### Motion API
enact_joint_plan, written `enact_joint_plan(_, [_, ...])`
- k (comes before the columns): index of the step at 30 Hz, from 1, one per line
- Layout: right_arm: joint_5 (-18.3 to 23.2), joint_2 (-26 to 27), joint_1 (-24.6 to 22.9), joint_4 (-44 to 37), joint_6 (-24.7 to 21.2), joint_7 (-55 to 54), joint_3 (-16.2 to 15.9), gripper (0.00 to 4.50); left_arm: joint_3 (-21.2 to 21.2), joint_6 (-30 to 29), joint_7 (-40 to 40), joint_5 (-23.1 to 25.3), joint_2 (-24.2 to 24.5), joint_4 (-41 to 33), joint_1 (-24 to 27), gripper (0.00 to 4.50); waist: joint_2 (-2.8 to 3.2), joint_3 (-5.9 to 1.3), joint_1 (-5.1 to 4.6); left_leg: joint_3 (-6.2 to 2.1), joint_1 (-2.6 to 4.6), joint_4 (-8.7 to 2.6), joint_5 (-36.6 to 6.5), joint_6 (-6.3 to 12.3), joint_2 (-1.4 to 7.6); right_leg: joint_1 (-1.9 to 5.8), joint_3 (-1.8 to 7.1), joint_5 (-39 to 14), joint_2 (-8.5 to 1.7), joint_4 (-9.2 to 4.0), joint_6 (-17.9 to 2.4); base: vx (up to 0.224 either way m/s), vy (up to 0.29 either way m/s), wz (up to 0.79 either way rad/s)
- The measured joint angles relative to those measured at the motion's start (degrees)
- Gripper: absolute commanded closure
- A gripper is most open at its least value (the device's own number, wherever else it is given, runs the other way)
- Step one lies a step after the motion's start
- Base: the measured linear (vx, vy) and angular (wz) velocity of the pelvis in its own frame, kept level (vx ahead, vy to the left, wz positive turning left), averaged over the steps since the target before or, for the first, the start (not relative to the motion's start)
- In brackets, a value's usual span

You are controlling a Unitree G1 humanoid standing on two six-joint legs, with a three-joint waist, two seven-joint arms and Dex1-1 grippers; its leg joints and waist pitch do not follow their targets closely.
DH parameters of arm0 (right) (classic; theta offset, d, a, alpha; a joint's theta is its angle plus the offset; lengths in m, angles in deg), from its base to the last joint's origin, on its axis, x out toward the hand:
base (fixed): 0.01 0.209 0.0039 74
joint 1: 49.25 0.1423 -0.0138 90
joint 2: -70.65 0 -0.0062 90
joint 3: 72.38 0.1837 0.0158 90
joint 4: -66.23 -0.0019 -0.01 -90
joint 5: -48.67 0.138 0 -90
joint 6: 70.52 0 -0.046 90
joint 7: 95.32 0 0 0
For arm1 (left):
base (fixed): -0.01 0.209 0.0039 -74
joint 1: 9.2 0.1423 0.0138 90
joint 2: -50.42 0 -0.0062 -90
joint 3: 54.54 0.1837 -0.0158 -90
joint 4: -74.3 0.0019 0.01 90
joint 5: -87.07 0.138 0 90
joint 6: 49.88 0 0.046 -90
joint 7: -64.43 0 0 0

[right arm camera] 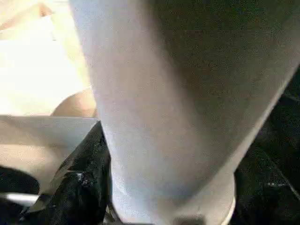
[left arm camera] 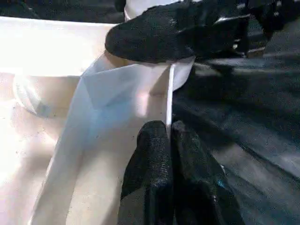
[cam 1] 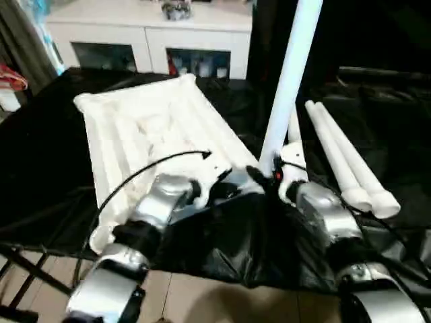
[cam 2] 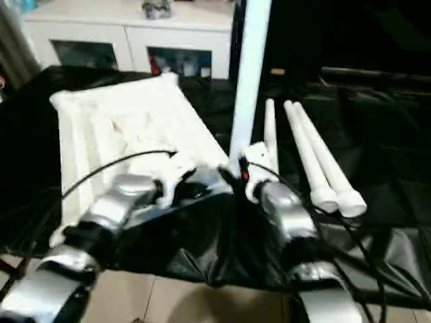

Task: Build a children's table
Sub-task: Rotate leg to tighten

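- Left gripper (left arm camera: 169,140): fingers pressed together, pinching the thin raised rim of the tabletop (cam 1: 145,131) at its near right corner.
- Right gripper (cam 1: 269,176): jaws parted around the base of an upright leg (cam 1: 289,77), which it holds at that same corner.
- Upright leg: long axis near vertical, leaning slightly right; its upper end is cut off by the frame.
- Tabletop: underside up on the black work table (cam 1: 40,155), long axis running away.
- Three spare legs (cam 1: 347,161): lying to the right, pointing away.
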Motion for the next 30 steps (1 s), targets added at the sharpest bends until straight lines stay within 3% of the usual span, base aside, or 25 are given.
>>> enact_joint_plan(2, [-0.11,0.06,0.16,0.6,0.67,0.03,0.41,1.07,0.0,0.02,0.18,0.18,-0.27,-0.01,-0.06,4.5,0.01,-0.01,0.02,0.0,-0.01,0.0,0.0,0.0,0.0,0.0,0.01,0.0,0.0,0.0,0.0,0.0,0.0,0.0])
enact_joint_plan(6, [-0.74,0.21,0.14,0.95,1.89,0.44,0.34,0.8,0.25,0.35,0.12,0.54,-0.31,-0.09,-0.15,4.5,0.01,-0.01,0.02,0.0,-0.04,0.0,0.0,0.0,0.0,0.0,0.01,0.02,0.0,-0.01,-0.03,0.0,0.0,0.0])
enact_joint_plan(16, [0.7,-5.12,-4.7,-6.05,2.64,15.72,-1.42,0.8,2.01,3.39,-8.73,0.17,3.32,-2.43,1.1,4.5,0.07,-0.02,0.15,-0.02,-0.36,-0.09,-0.03,0.02,0.05,-0.2,-0.08,0.08,0.01,-0.05,-0.15,0.0,0.0,0.0])
enact_joint_plan(23, [4.02,-11.92,-10.14,-15.64,-0.49,32.8,-5.72,0.8,3.61,6.35,-21.04,-1.99,8.82,-5.13,3.32,4.5,0.17,0.0,0.97,-0.01,-0.39,-0.17,-0.06,0.08,0.12,-0.22,-0.19,-0.02,0.04,-0.09,-0.21,0.0,0.0,0.0])
enact_joint_plan(30, [4.3,-12.49,-10.92,-17.53,-1.83,36.78,-6.86,1.5,4.66,7.84,-25.26,-2.0,10.21,-5.02,3.32,4.5,0.26,0.0,1.69,0.05,-0.24,-0.09,-0.04,0.05,0.13,-0.09,-0.07,-0.01,0.04,-0.04,-0.22,0.0,0.0,0.0])
